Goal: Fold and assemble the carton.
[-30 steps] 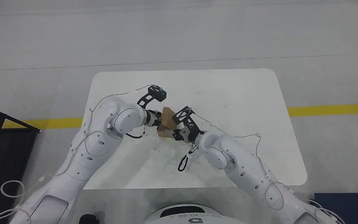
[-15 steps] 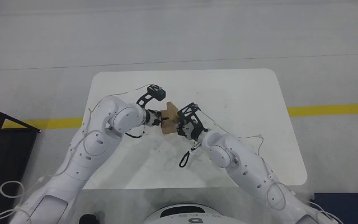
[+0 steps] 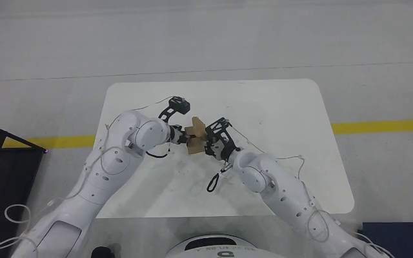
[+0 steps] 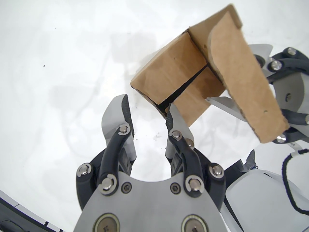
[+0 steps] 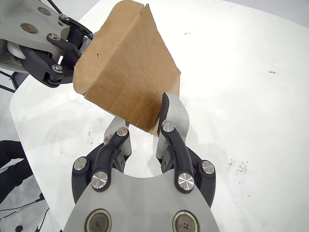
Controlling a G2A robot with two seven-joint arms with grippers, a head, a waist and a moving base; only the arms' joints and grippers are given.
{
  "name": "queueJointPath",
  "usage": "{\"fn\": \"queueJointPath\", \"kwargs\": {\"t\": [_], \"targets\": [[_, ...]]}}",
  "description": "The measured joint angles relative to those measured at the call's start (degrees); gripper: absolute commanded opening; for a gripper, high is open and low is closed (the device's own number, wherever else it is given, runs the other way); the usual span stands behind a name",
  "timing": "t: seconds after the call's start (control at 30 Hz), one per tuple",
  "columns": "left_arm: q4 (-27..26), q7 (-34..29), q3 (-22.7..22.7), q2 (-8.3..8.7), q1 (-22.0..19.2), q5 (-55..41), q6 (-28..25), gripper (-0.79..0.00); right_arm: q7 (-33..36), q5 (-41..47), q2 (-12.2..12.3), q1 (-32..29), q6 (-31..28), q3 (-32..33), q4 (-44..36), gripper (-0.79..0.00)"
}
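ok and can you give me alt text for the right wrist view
The right gripper clamps the near corner of a brown, partly folded cardboard carton over a white table. At the carton's far end, the left gripper sits against its edge.

A small brown carton (image 3: 195, 133) is seen over the white table (image 3: 284, 116), just left of the frame's centre. It is flanked closely by the left gripper (image 3: 184, 133) and the right gripper (image 3: 206, 142). A yellow floor line (image 3: 374, 126) is interrupted by the table.
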Motion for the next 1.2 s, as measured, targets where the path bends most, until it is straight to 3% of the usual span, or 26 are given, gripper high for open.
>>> {"fn": "queueJointPath", "kwargs": {"t": [0.37,0.53,0.67,0.77,0.83,0.87,1.2], "targets": [[1.6,0.1,2.1,-0.71,-1.2,2.8,3.3,-0.56,0.4,-0.4,-0.2,-0.5,-0.5,0.7,-0.2,-0.489],[1.7,0.3,2.5,-0.9,-1.4,3.5,3.6,-0.785,0.6,-0.5,-0.3,-0.7,-0.6,1.0,-0.3,-0.486],[1.5,0.6,2.4,-0.98,-1.3,3.8,3.7,-0.776,0.6,-0.7,-0.4,-0.9,-0.8,1.0,-0.5,-0.489],[1.4,1.0,2.2,-1.03,-1.2,3.9,4.1,-0.428,0.6,-0.8,-0.5,-1.1,-1.0,1.1,-0.6,-0.486],[1.3,1.3,2.0,-1.1,-1.1,3.6,4.7,-0.086,0.7,-0.8,-0.5,-1.1,-1.2,1.2,-0.6,-0.486],[1.4,1.4,1.9,-1.13,-1.1,3.5,4.9,0.0,0.7,-0.8,-0.6,-1.1,-1.3,1.3,-0.6,-0.486],[1.8,1.5,1.7,-1.47,-1.2,3.4,6.1,-0.018,1.4,-1.0,-0.8,-1.0,-1.6,1.4,-0.6,-0.489]]}}
